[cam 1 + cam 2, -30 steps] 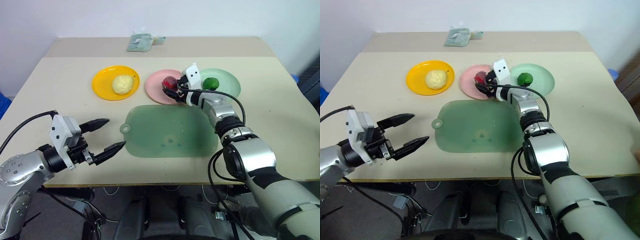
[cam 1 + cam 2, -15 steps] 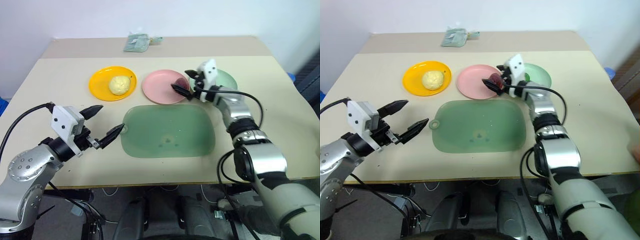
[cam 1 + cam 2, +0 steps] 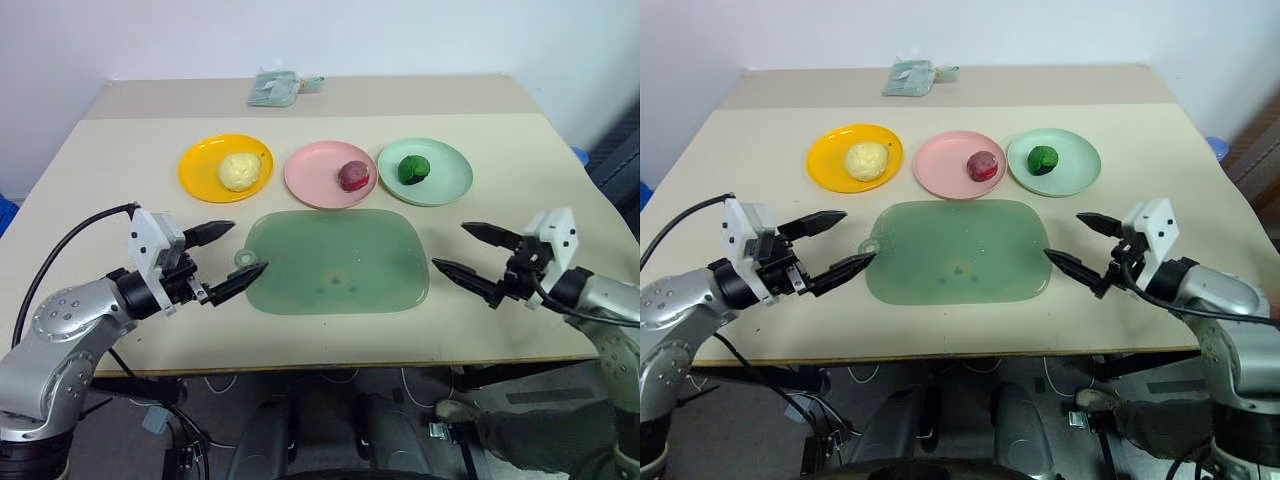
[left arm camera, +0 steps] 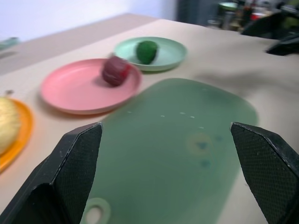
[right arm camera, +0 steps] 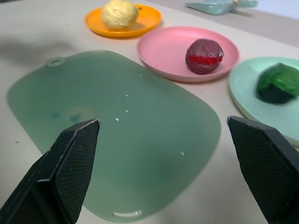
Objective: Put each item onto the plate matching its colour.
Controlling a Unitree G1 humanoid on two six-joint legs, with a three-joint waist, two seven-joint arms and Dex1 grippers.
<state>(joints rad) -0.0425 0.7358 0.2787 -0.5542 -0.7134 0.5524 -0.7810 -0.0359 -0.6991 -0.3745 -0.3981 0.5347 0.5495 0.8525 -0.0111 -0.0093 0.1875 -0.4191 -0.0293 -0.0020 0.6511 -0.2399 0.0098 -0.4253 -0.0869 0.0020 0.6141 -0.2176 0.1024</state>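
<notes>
On the table [image 3: 100, 160], from left to right, the yellow plate [image 3: 200, 172] holds the pale yellow ball [image 3: 241, 170], the pink plate [image 3: 312, 178] holds the red ball [image 3: 354, 176], and the mint plate [image 3: 445, 172] holds the dark green ball [image 3: 414, 168]. Nearer, the green mat [image 3: 338, 262] lies bare between the left gripper [image 3: 229, 253] and the right gripper [image 3: 468, 254], each with its fingers spread apart and holding nothing.
</notes>
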